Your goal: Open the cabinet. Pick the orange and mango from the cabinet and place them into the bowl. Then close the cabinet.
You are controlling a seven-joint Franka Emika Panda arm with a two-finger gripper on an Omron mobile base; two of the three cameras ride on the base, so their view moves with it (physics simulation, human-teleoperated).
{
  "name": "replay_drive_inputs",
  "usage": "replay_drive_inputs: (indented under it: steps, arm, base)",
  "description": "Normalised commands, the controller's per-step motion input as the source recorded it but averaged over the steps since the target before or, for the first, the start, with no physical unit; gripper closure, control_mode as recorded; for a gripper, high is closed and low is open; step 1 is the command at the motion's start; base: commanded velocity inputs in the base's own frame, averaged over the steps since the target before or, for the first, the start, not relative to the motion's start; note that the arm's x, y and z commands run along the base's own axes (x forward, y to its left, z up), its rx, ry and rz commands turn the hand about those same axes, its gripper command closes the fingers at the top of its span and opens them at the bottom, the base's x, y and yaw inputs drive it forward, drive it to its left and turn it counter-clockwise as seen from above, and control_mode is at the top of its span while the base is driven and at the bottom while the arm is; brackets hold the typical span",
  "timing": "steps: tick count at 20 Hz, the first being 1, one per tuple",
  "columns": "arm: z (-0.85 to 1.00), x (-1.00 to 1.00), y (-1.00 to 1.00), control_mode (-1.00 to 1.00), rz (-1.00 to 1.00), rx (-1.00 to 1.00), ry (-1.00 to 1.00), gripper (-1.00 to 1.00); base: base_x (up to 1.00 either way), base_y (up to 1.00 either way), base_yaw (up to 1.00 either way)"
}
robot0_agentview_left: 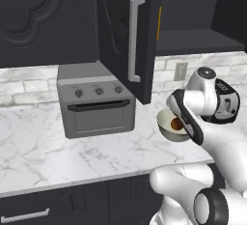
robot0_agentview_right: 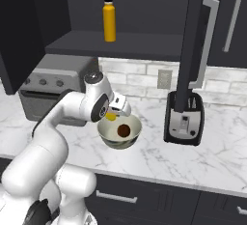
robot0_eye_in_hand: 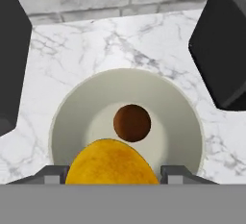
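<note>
Held between parted fingers point(robot0_eye_in_hand: 113, 177), the mango point(robot0_eye_in_hand: 112, 163) just above the bowl point(robot0_eye_in_hand: 72, 107) on the bench point(robot0_eye_in_hand: 86, 55), the orange point(robot0_eye_in_hand: 132, 122) already inside. Judged light, firm, smooth-skinned, best pinched across its middle. Fingertips visible on either side of the fruit; cabinet point(robot0_agentview_left: 126, 35) doors open.

Orange point(robot0_eye_in_hand: 132, 122) in bowl point(robot0_eye_in_hand: 72, 117); mango point(robot0_eye_in_hand: 113, 163) above it, in the claw point(robot0_eye_in_hand: 114, 174)

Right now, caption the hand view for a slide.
Gripper holding the mango above the bowl, orange already inside.
</note>
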Motion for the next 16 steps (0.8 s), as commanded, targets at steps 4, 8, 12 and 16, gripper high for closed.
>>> replay_drive_inputs:
  steps: [4, 8, 12, 16]
  arm:
    - [-0.59, 0.34, -0.24, -1.0, 0.04, 0.0, 0.12, 1.0]
    - [-0.35, 0.26, -0.12, -1.0, 0.03, 0.0, 0.0, 1.0]
    - [-0.26, 0.24, -0.03, -1.0, 0.01, 0.0, 0.0, -1.0]
    - [0.0, 0.0, 0.0, -1.0, 0.0, 0.0, 0.0, -1.0]
  base:
    - [0.0, 0.0, 0.0]
    - [0.0, 0.0, 0.0]
    - [0.0, 0.0, 0.0]
    - [0.0, 0.0, 0.0]
